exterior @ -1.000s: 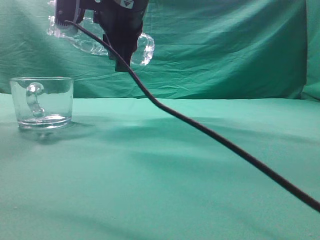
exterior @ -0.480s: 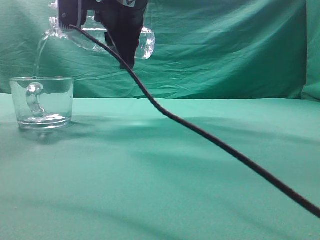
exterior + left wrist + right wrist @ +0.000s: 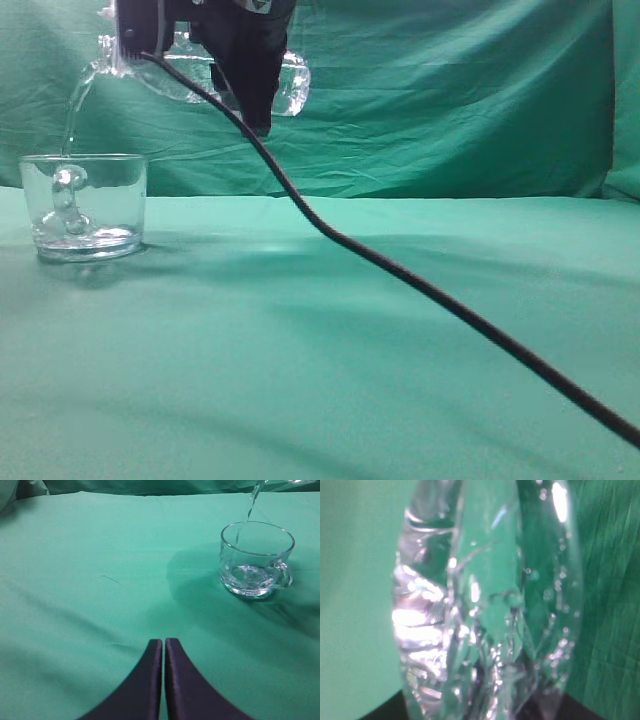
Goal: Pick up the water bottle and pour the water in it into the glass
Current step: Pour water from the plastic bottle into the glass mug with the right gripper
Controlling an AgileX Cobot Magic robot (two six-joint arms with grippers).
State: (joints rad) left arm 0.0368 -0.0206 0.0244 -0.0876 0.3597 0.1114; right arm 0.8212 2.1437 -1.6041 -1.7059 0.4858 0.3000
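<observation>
My right gripper (image 3: pixel 235 60) is shut on the water bottle (image 3: pixel 292 85), which lies nearly level at the top left of the exterior view, neck to the left. A thin stream of water (image 3: pixel 74 110) falls from the neck into the glass (image 3: pixel 85 205), a clear handled mug on the green cloth with a little water in its base. In the right wrist view the ribbed bottle (image 3: pixel 485 605) fills the frame and hides the fingers. In the left wrist view the glass (image 3: pixel 256 560) stands at upper right with the stream (image 3: pixel 251 505) entering it. My left gripper (image 3: pixel 163 642) is shut and empty, low over the cloth.
A black cable (image 3: pixel 420 285) hangs from the right arm and runs down across the cloth to the lower right. Green cloth (image 3: pixel 350 380) covers the table and a green backdrop (image 3: pixel 450 100) hangs behind it.
The bottle has tipped a little further, neck down. Water that was not flowing a second ago now streams steadily into the glass, and the level in the glass has risen slightly.
</observation>
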